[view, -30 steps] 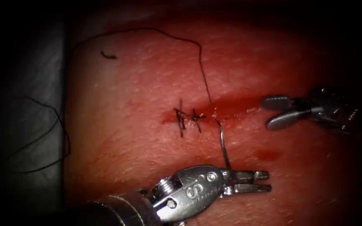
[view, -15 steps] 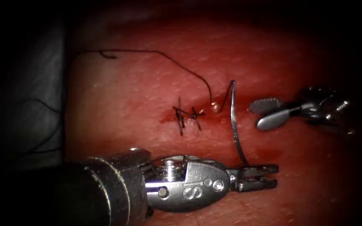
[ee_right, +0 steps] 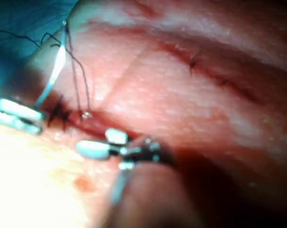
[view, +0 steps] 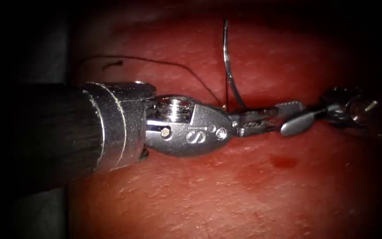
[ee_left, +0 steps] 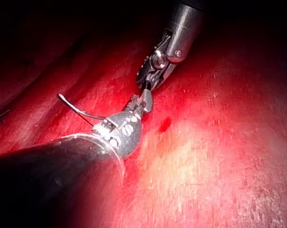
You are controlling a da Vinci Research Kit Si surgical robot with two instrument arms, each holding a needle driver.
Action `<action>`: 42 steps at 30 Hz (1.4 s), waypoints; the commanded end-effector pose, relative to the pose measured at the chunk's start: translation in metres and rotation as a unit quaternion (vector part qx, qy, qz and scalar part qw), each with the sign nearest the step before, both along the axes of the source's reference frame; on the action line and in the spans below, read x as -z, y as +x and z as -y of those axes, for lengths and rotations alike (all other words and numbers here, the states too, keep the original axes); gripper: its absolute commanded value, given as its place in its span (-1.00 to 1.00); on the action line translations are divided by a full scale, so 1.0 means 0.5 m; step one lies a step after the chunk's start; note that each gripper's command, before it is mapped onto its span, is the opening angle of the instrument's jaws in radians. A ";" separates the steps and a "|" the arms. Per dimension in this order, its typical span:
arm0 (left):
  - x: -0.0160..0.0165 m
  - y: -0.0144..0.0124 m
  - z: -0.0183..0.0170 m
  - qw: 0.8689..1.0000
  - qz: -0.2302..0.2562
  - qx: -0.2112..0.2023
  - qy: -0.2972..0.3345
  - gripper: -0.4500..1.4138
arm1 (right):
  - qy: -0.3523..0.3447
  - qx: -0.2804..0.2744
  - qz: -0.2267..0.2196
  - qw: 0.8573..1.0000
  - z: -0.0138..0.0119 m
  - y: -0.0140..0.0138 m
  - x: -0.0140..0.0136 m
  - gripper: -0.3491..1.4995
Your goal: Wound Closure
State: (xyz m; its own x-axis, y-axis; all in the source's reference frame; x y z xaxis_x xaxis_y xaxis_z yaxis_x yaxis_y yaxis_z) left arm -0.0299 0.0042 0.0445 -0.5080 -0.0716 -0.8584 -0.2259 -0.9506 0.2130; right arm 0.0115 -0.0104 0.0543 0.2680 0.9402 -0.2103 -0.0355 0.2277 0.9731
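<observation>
The left arm's shaft (view: 45, 132) is dark and cylindrical, finished with a ringed silver collar (view: 116, 128). A polished silver wrist housing (view: 191, 130) is stamped with an "S" and fitted with round pins and a hexagonal screw. The right hand (view: 290, 117) is formed of two flat grey paddle-shaped blades, one cross-hatched.
</observation>
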 end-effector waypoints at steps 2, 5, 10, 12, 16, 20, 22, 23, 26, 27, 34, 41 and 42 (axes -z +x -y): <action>-0.0023 -0.0019 0.0020 1.000 0.005 -0.006 -0.003 -1.00 | 0.006 -0.012 0.012 1.000 -0.0009 0.0011 -0.0005 0.18; -0.0044 -0.0026 0.0047 1.000 0.007 -0.009 -0.010 -1.00 | 0.010 -0.020 0.007 1.000 -0.0026 0.0013 -0.0001 0.18; -0.0078 -0.0028 0.0076 1.000 0.008 -0.018 -0.024 -1.00 | 0.013 -0.026 0.007 1.000 -0.0041 0.0033 -0.0001 0.22; -0.0083 -0.0028 0.0081 0.999 0.011 -0.026 -0.033 -1.00 | 0.012 -0.030 0.009 0.999 -0.0045 0.0044 -0.0004 0.23; -0.0081 -0.0032 0.0088 0.998 0.017 -0.041 -0.047 -1.00 | 0.014 -0.026 0.003 1.000 -0.0048 0.0070 -0.0010 0.23; -0.0074 -0.0036 0.0092 0.997 0.019 -0.046 -0.052 -1.00 | 0.011 -0.022 -0.005 1.000 -0.0040 0.0101 -0.0009 0.25; -0.0074 -0.0039 0.0094 0.997 0.019 -0.046 -0.056 -1.00 | 0.011 -0.021 -0.009 1.000 -0.0036 0.0118 -0.0008 0.27; -0.0074 -0.0041 0.0094 0.997 0.021 -0.046 -0.057 -1.00 | 0.013 -0.020 -0.010 1.000 -0.0035 0.0124 -0.0008 0.27; -0.0078 -0.0045 0.0095 0.997 0.020 -0.047 -0.060 -1.00 | 0.015 -0.018 -0.014 1.000 -0.0031 0.0140 -0.0006 0.34; -0.0080 -0.0046 0.0095 0.997 0.020 -0.047 -0.060 -1.00 | 0.015 -0.015 -0.016 1.000 -0.0029 0.0144 -0.0004 0.34; -0.0088 -0.0047 0.0092 0.997 0.020 -0.047 -0.061 -1.00 | 0.018 -0.008 -0.030 0.999 -0.0012 0.0159 0.0015 0.31; -0.0084 -0.0046 0.0092 0.997 0.021 -0.046 -0.061 -1.00 | 0.019 -0.007 -0.030 0.999 -0.0007 0.0161 0.0010 0.14; -0.0083 -0.0046 0.0092 0.997 0.021 -0.046 -0.061 -1.00 | 0.019 -0.007 -0.030 0.999 -0.0006 0.0161 0.0009 0.07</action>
